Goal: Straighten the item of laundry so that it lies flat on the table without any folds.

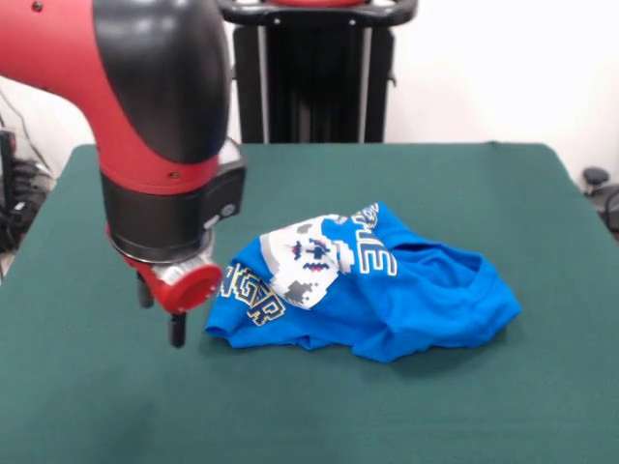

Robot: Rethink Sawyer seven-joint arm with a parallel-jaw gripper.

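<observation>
You have the gripper (162,311) hanging over the table (87,387) just beside the picture-left edge of the crumpled blue T-shirt (387,300), which lies bunched near the table's middle with its print folded upward, and the jaws are apart.

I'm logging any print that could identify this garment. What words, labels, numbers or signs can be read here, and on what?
"GER": on the crumpled blue T-shirt, near its left edge, the tail of a word lost in a fold.
Further letters on the shirt, right of the white pixel print: folded over, not readable.
Arm and gripper: no readable text.
Table: none.
</observation>
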